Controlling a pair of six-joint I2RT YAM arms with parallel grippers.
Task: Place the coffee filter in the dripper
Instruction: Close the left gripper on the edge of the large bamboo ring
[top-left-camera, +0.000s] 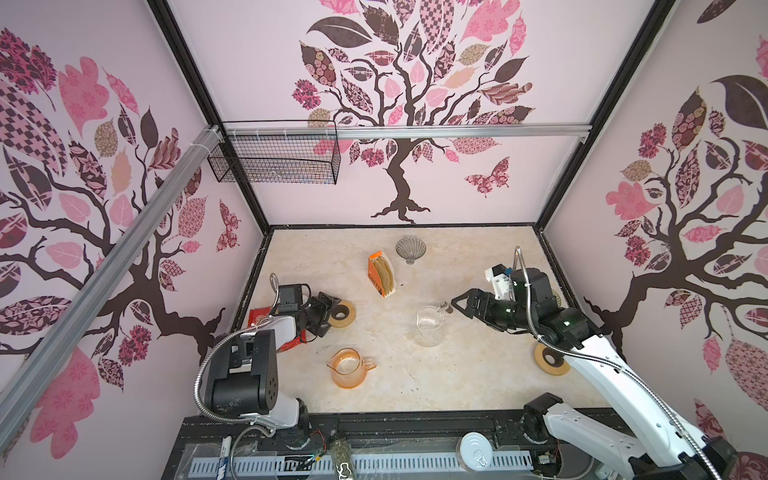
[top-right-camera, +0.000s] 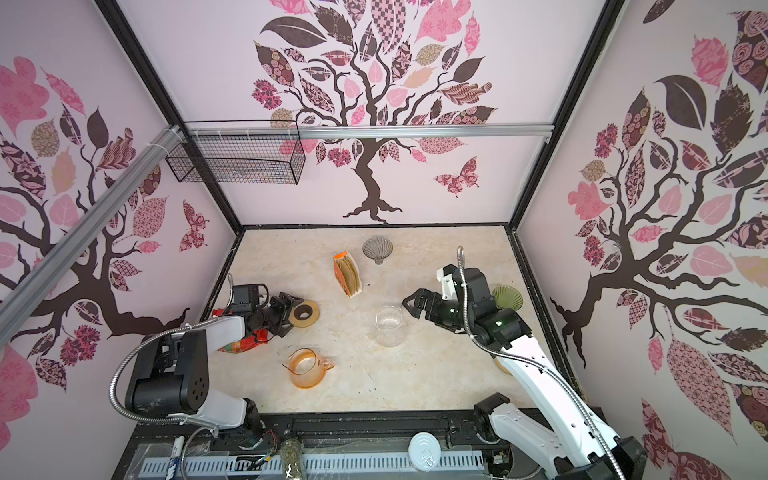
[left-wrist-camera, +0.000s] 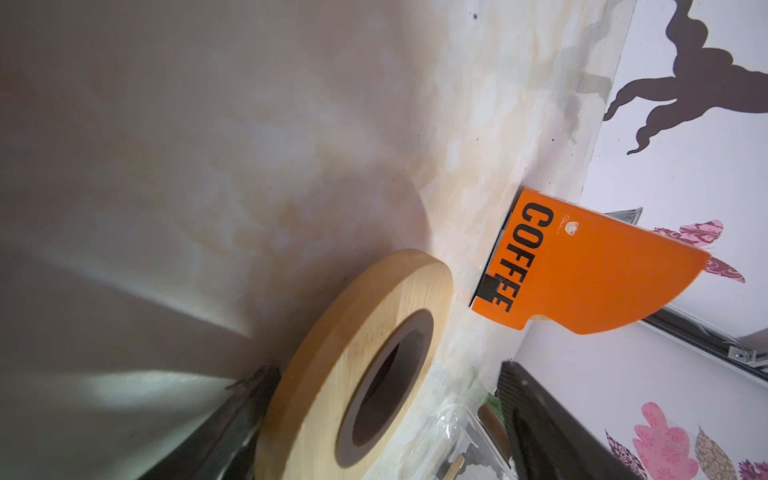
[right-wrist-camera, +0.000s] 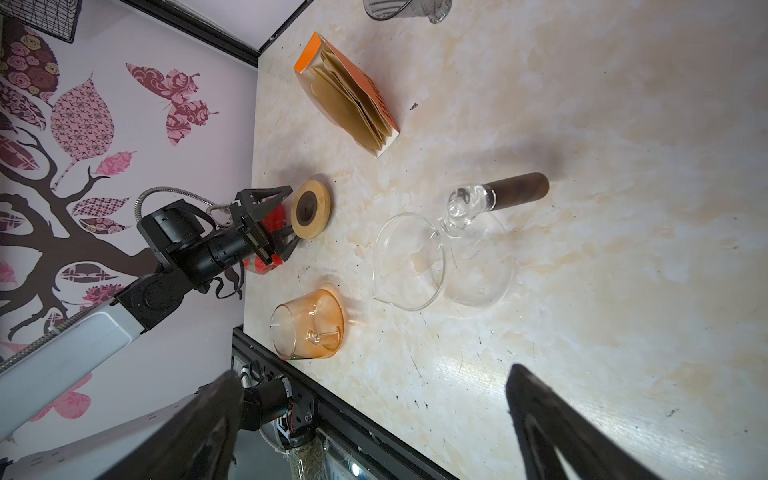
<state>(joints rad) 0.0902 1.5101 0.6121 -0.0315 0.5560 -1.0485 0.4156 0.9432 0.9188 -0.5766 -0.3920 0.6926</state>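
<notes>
My left gripper, my right gripper — both spread wide, nothing clamped. Filters: I pinch one edge only, lift straight

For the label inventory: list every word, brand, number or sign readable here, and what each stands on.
"COFFEE": black capitals on the side of the orange filter box, left wrist view.
Small white logo with script beside that word: too small to read.
The box's lettering in the right wrist and top views: too blurred or foreshortened to read.
Nothing else legible.
</notes>
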